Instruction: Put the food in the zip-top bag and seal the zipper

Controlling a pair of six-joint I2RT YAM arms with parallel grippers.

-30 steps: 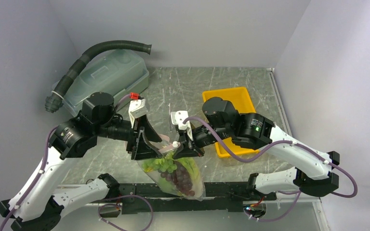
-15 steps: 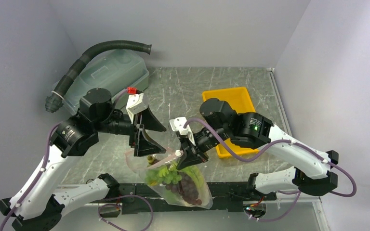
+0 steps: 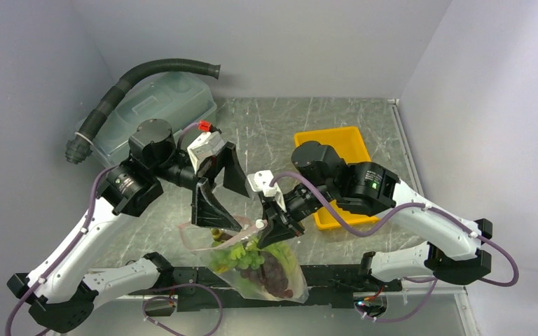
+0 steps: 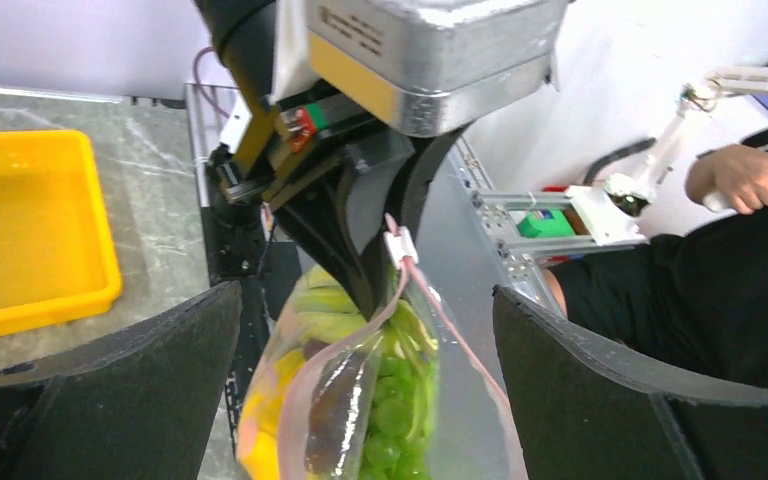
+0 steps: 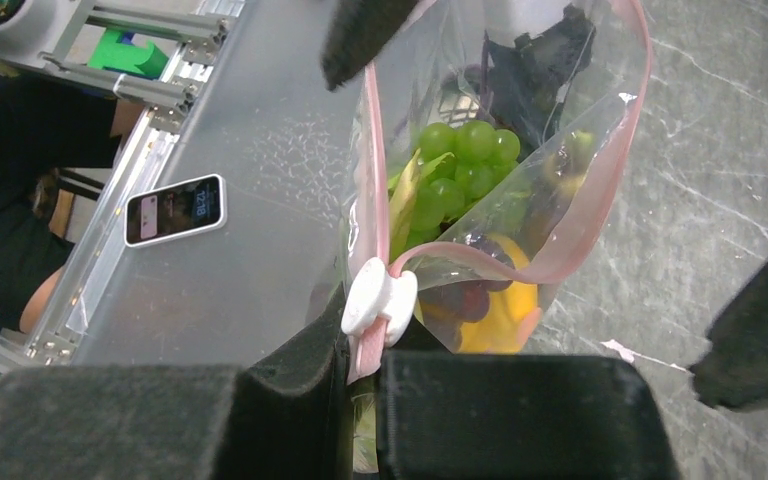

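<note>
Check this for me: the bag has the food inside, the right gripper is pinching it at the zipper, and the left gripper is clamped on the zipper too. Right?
Not quite. The left gripper is open, its fingers spread wide and clamped on nothing; the left wrist view shows this. The rest holds: the food is inside the zip-top bag, and the right gripper pinches it at the zipper.

Grey scratched stone-look table [image 3: 273, 126]. Yellow tray [image 3: 343, 143] sits right of middle. Big translucent lidded tub [image 3: 164, 105] parked back-left corner, black ribbed hose [image 3: 140, 73] draped over it. Tiny pale scrap [image 5: 623, 349] on surface too.
</note>
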